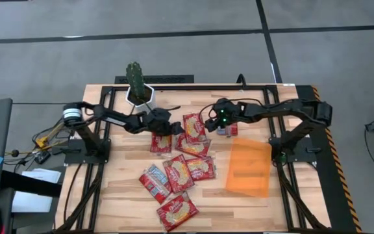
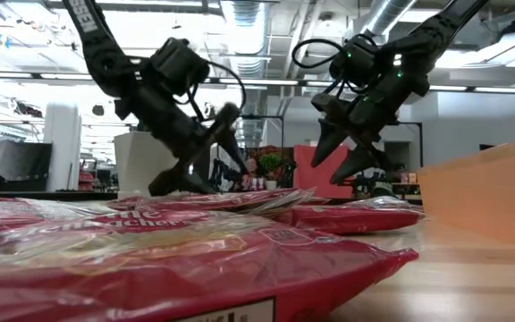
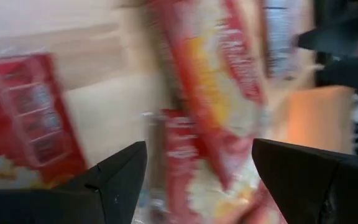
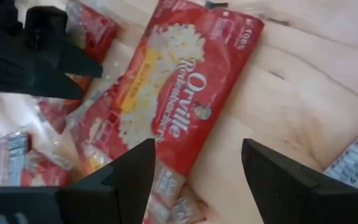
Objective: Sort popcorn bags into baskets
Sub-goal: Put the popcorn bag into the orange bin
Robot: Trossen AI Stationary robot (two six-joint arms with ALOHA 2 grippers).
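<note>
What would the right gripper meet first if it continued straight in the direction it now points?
Probably the popcorn bag lying below the open right gripper, its fingers astride it; depth is unclear.

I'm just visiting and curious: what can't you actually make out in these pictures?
- Low view: the orange tray is cut off by the right edge; its inside is hidden by its wall.
- Left wrist view: the popcorn bags are blurred, so their print is unreadable.
- High view: the left tool and right tool are too small to show their fingertips.
- Right wrist view: the bag runs under the tool's fingers.
</note>
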